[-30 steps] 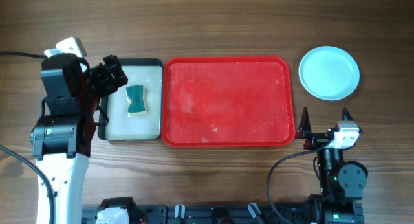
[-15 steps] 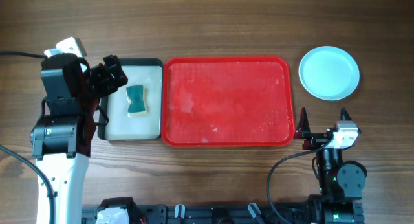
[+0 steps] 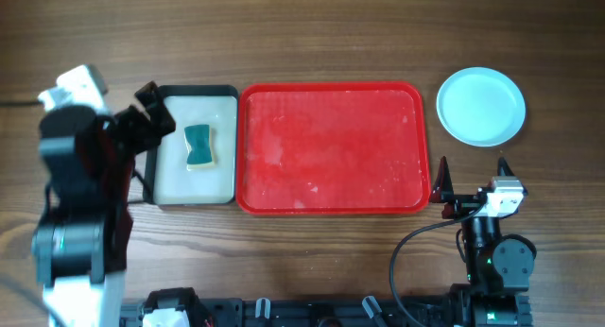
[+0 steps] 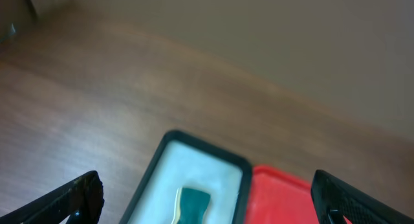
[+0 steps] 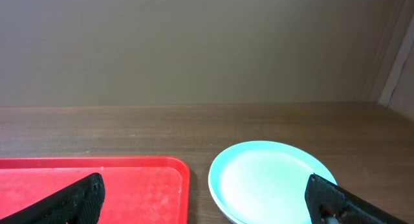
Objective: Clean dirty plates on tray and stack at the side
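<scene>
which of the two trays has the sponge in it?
The smaller black-rimmed tray, left of the red tray; the teal sponge lies on its pale inside. The red one shows only smears.

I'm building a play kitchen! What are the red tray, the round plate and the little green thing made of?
Red tray: probably plastic; smooth moulded rim, rounded corners, slight gloss. Round plate: likely plastic too; thin even rim, soft sheen. Green thing: looks like a sponge; matte, with a paler layer on one side.

Red tray [image 3: 331, 147] unobstructed at centre, one plate set at upper right, black-rimmed tray [image 3: 180, 174] and sponge [image 3: 198, 146] crowded by left arm [image 3: 80, 195].
</scene>
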### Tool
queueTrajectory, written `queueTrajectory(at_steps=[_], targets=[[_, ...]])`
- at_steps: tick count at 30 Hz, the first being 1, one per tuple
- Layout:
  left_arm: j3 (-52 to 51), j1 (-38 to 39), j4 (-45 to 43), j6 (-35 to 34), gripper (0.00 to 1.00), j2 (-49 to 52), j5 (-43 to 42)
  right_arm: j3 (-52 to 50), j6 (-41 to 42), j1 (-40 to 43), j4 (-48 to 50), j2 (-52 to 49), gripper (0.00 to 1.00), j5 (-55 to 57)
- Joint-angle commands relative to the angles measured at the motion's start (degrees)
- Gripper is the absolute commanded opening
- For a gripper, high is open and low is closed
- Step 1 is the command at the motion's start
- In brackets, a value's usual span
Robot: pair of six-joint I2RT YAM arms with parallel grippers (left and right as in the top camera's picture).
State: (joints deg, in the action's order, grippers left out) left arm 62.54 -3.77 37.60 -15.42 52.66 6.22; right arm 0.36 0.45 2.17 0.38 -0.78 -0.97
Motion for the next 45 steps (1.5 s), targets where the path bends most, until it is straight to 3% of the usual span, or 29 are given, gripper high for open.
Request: queueTrajectory(at_steps=[1, 8, 13, 18, 24, 32, 34, 45], targets=[[0.79, -0.33, 2.27, -0.42, 1.00, -11.13, 1.20, -0.09, 1.16, -0.28, 0.11, 0.57, 1.00, 1.22], [-0.87, 0.57, 11.26, -0.07, 1.00, -24.98, 1.31, -0.09, 1.16, -0.28, 0.11, 0.57, 1.00, 1.22], [-9.62, 3.58, 13.31, -0.59, 1.00, -39.15, 1.07, -0.09, 1.16, -0.28, 0.11, 0.57, 1.00, 1.22], [-20.41, 4.04, 11.82, -6.75, 1.00, -47.89, 0.92, -0.09, 1.16, -0.28, 0.11, 0.57, 1.00, 1.22], [-33.20, 4.04, -5.16, -11.02, 1.00, -52.46, 0.02, -0.09, 1.16, -0.28, 0.11, 0.57, 1.00, 1.22], [-51.91, 4.04, -48.57, -10.99, 1.00, -52.46, -5.75, -0.09, 1.16, -0.28, 0.11, 0.57, 1.00, 1.22], [-54.69, 4.04, -51.89, -10.99, 1.00, -52.46, -6.56, -0.09, 1.16, -0.28, 0.11, 0.57, 1.00, 1.22], [-62.20, 4.04, -51.08, -10.99, 1.00, -52.46, -7.32, -0.09, 1.16, -0.28, 0.11, 0.57, 0.99, 1.22]])
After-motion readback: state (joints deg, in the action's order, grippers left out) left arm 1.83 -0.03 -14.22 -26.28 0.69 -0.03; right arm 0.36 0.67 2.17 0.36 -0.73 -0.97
